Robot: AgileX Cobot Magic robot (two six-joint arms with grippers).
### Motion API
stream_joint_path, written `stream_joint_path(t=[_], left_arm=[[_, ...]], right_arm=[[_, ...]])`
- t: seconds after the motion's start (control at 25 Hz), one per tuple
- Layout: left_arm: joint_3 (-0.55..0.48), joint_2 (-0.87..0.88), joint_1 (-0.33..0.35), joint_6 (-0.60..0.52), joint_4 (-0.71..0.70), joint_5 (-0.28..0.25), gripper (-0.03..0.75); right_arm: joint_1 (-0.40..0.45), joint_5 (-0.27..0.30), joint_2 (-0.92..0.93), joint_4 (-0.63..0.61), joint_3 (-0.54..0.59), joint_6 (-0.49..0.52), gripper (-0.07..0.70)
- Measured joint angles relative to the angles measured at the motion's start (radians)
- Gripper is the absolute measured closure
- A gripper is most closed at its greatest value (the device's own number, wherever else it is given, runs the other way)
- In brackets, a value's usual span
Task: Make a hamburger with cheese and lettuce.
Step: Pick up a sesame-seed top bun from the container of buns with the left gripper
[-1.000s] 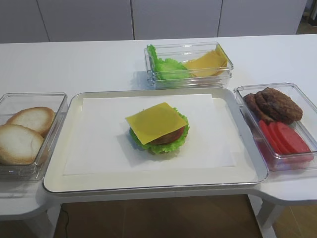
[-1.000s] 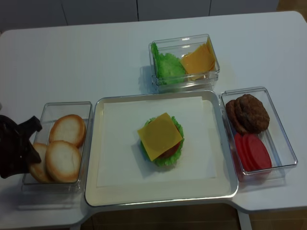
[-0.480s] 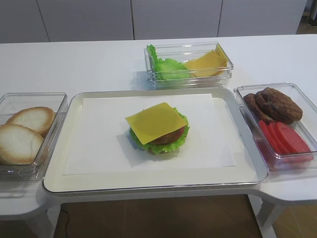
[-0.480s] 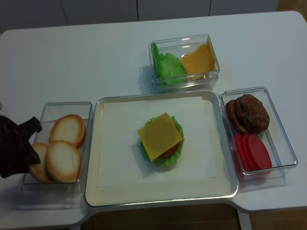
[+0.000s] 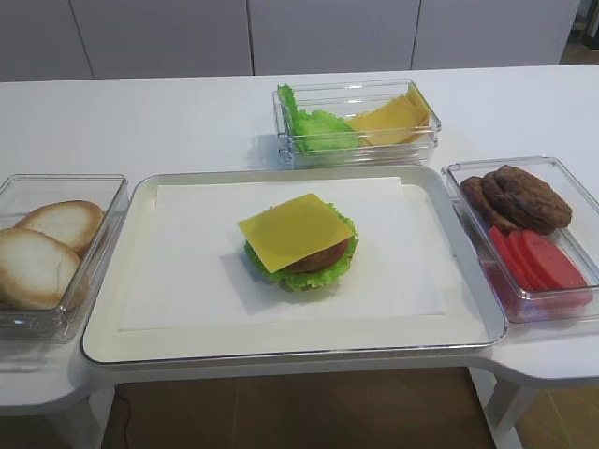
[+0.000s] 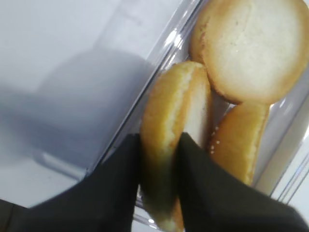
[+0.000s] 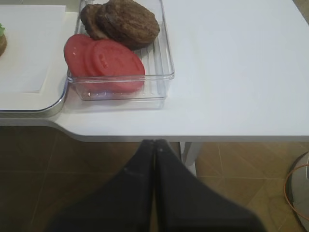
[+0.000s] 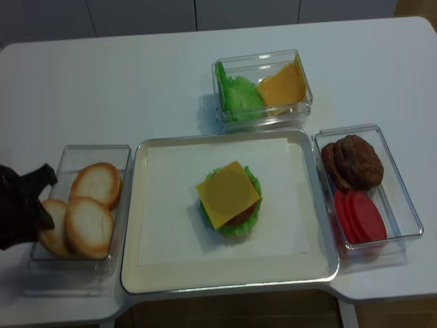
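Three bun halves (image 8: 87, 225) lie left of the tray (image 8: 136, 273). Right of it: two patties (image 8: 353, 162), three tomato slices (image 8: 360, 216).

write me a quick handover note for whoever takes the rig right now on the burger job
Left tool: shut on a bun piece, gripped on edge in the bun box left of the tray.
Right tool: shut, empty, off the table's near edge by the patty and tomato box.
Hamburger: mid tray, lettuce under a patty, cheese on top.
Done: lettuce, patty, cheese stacked.
Left: carry the bun over and cap the stack.
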State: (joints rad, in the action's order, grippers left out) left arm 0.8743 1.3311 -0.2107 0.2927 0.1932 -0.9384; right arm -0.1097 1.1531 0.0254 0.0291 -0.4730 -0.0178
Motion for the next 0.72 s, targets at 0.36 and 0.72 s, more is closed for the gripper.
stream_joint_path(t=[0.36, 0.72], left_arm=[[0.032, -0.048, 0.000, 0.000, -0.009, -0.001, 0.552], [0.091, -0.150, 0.000, 0.000, -0.128, -0.021, 0.553]], right_arm=[[0.000, 0.000, 0.000, 0.000, 0.000, 0.002, 0.666], [0.000, 0.000, 0.000, 0.000, 0.000, 0.000, 0.666]])
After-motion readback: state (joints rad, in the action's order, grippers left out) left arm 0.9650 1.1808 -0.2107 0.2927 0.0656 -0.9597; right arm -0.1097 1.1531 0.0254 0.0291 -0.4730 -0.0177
